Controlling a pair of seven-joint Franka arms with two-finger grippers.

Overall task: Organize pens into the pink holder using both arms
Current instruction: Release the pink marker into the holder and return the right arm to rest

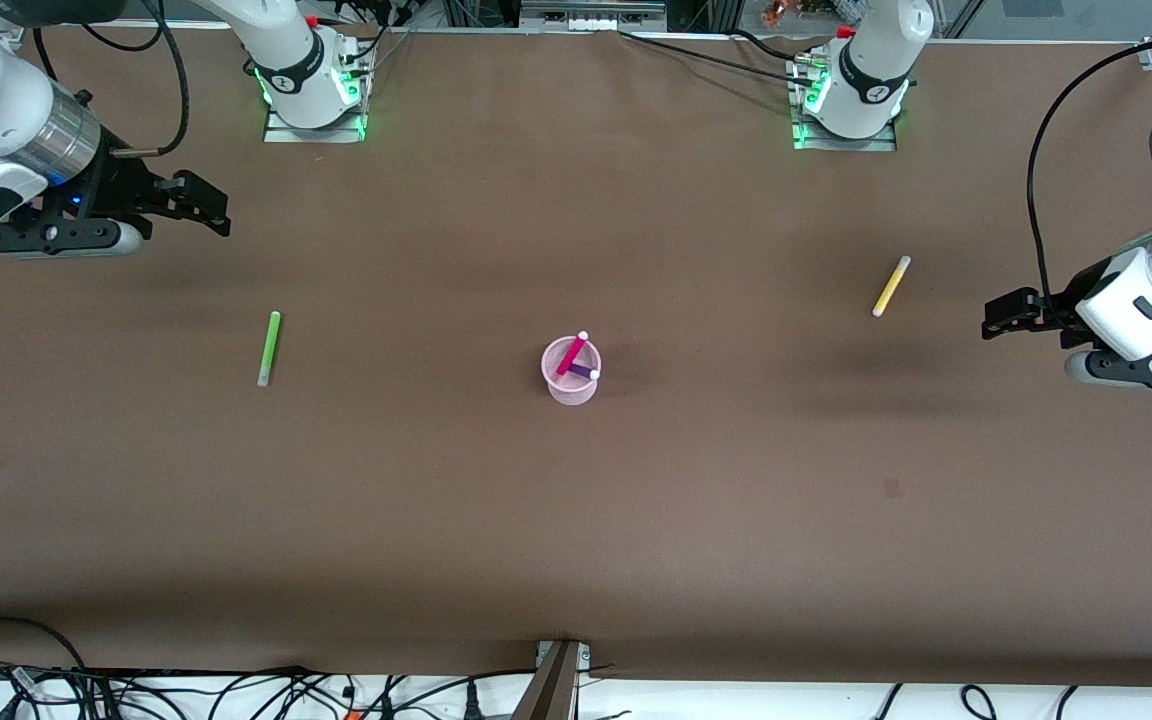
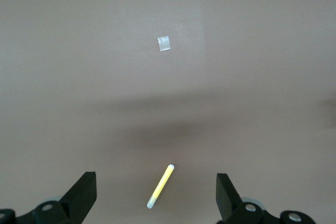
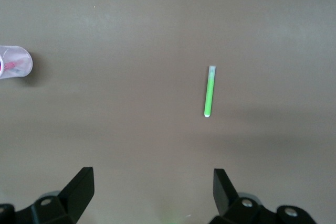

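The pink holder (image 1: pixel 571 371) stands mid-table with a magenta pen (image 1: pixel 573 355) and a dark purple pen (image 1: pixel 584 372) leaning inside it. A green pen (image 1: pixel 268 348) lies flat toward the right arm's end, a yellow pen (image 1: pixel 891 286) flat toward the left arm's end. My right gripper (image 1: pixel 204 206) hangs open and empty above the table near the green pen (image 3: pixel 209 92). My left gripper (image 1: pixel 1004 314) hangs open and empty near the yellow pen (image 2: pixel 160 185), which shows between its fingers, well below them. The holder (image 3: pixel 14 62) shows at the edge of the right wrist view.
The brown table cover (image 1: pixel 576 520) reaches to the front edge, where cables (image 1: pixel 236 695) and a bracket (image 1: pixel 558 680) lie. The arm bases (image 1: pixel 314 85) stand along the back. A small pale tape patch (image 2: pixel 164 43) marks the cover.
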